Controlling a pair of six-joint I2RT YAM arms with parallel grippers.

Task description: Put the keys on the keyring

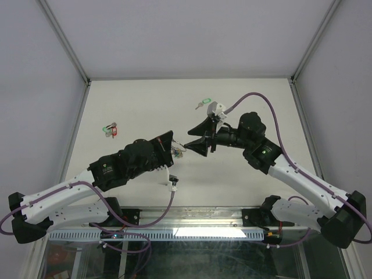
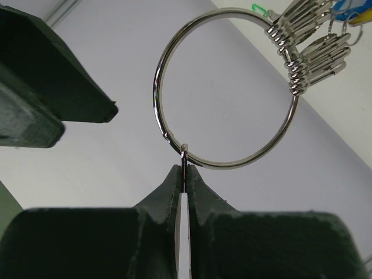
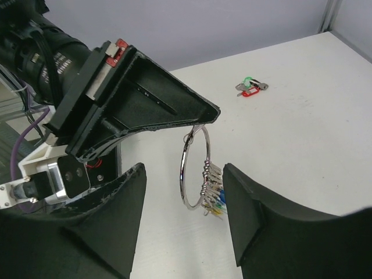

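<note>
The keyring (image 2: pixel 174 64), a large thin silver ring, is held up off the table, its rim pinched between the tips of my left gripper (image 2: pixel 184 172), which is shut on it. A cluster of small rings (image 2: pixel 308 55) with blue, green and yellow tags hangs on it. In the right wrist view the keyring (image 3: pixel 185 168) hangs between the spread fingers of my right gripper (image 3: pixel 185 200), which is open and grips nothing. Loose keys with green and red tags (image 1: pixel 109 129) lie at the left of the table. Another tagged set (image 1: pixel 203 104) lies further back, visible as a silver key with a green tag.
Both grippers, left gripper (image 1: pixel 175 147) and right gripper (image 1: pixel 187 138), meet above the middle of the white table (image 1: pixel 139 99). Grey walls and metal posts enclose the table on three sides. A finger of the right gripper (image 2: pixel 52 87) looms at the upper left of the left wrist view.
</note>
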